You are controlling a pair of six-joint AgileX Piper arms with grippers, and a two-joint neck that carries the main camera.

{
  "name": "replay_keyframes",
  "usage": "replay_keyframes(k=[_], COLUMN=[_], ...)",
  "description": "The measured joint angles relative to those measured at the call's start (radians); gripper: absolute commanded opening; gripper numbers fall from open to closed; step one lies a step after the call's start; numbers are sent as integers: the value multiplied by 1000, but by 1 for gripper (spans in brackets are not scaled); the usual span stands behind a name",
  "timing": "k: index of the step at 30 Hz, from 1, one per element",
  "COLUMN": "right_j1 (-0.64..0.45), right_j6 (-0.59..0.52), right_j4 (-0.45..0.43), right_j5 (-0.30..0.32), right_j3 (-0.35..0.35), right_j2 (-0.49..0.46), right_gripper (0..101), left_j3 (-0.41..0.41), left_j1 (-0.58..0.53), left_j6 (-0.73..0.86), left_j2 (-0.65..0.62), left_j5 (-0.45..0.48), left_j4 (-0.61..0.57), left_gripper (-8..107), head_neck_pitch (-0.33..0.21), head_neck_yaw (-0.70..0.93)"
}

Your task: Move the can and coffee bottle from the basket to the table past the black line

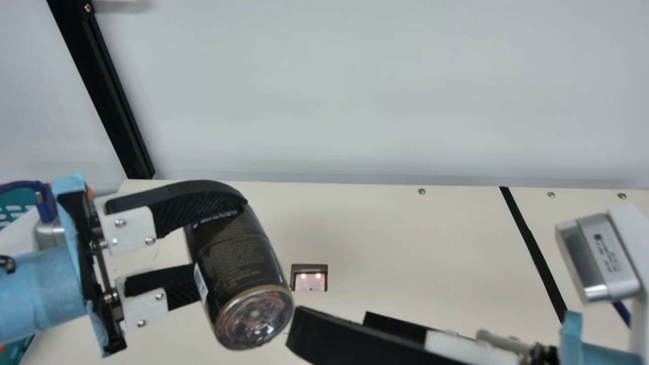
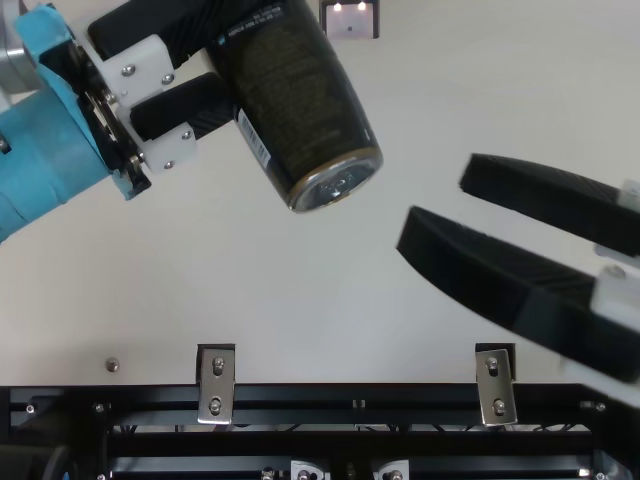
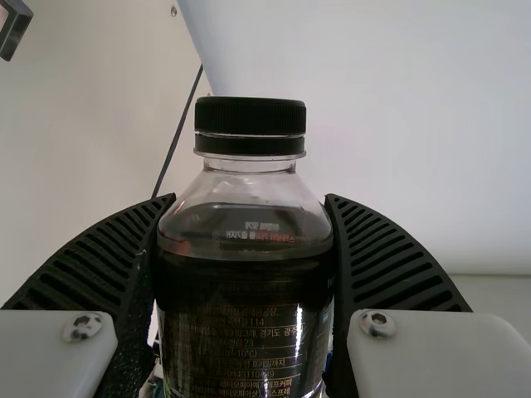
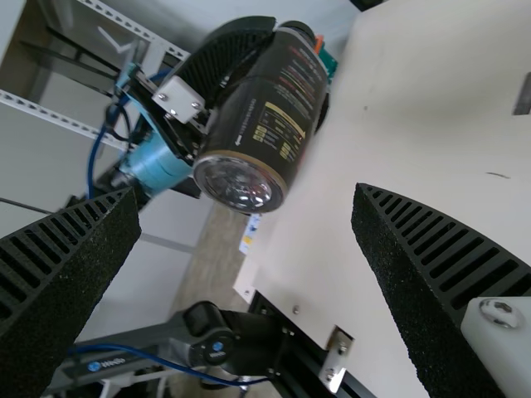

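My left gripper (image 1: 219, 243) is shut on the dark coffee bottle (image 1: 238, 258), held tilted above the table at the left, its clear base facing right and toward the camera. In the left wrist view the bottle (image 3: 245, 307) shows its black cap between the ribbed fingers of my left gripper (image 3: 250, 199). My right gripper (image 2: 438, 206) stands open to the right of the bottle's base, apart from it. Between the fingers of my right gripper (image 4: 245, 193) nothing is held; the bottle (image 4: 270, 116) is farther off. The black line (image 1: 532, 248) crosses the table at the right.
A teal basket (image 1: 15, 203) shows at the main view's left edge, behind the left arm. A small dark-framed fixture (image 1: 309, 278) sits on the cream table (image 1: 405, 243). Black rails (image 2: 350, 398) with metal brackets run along the table's near edge. A pale wall rises behind.
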Motion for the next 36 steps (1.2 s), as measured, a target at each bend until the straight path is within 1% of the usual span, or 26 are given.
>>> replay_keyframes(k=[3, 5, 13, 25, 31, 36], right_j1=[30, 46, 103, 156, 187, 188], right_j6=[-17, -22, -62, -141, -178, -178], right_j4=[49, 76, 174, 327, 391, 398], right_j5=[-27, -45, -98, -133, -129, -134], right_j3=[7, 13, 36, 68, 67, 67], right_j2=[36, 56, 132, 218, 244, 245], right_gripper=[101, 101, 101, 101, 101, 101], left_j3=[30, 41, 41, 41, 41, 41], left_j1=[31, 52, 59, 59, 59, 59], left_j6=[29, 33, 32, 32, 32, 32], left_j2=[12, 14, 16, 16, 16, 16], left_j5=[44, 70, 78, 78, 78, 78], left_j4=[-45, -47, -44, -44, -44, -44], left_gripper=[10, 10, 10, 10, 10, 10], head_neck_pitch=[0, 5, 0, 0, 0, 0], head_neck_yaw=[0, 0, 0, 0, 0, 0])
